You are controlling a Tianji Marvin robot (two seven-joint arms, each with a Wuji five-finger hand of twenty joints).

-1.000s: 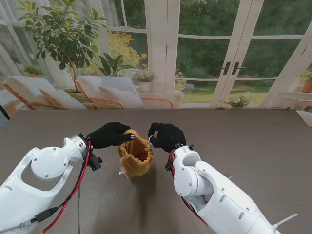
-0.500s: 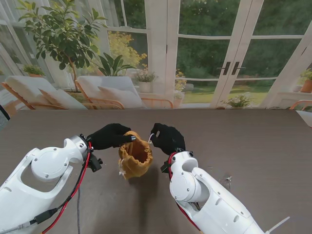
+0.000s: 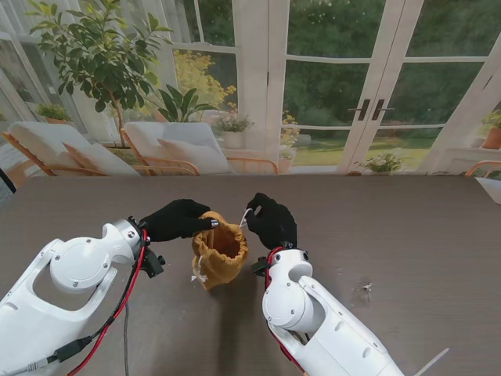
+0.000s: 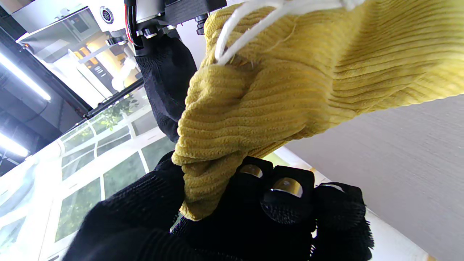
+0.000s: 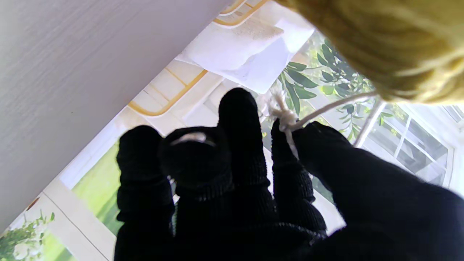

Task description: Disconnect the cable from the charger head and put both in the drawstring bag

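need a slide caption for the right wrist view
Right robot hand pinches the knotted white drawstring running to the yellow bag.

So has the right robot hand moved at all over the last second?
Yes. The right robot hand has shifted slightly farther from me, toward the window edge of the table, still pinching the white drawstring beside the yellow bag.

One yellow drawstring bag [image 3: 219, 252] is held above one table [image 3: 407, 227]. Two black-gloved hands are at it: the left hand [image 3: 178, 218] and the right hand [image 3: 272, 222]. One white drawstring [image 5: 328, 107] is visible, possibly two strands.
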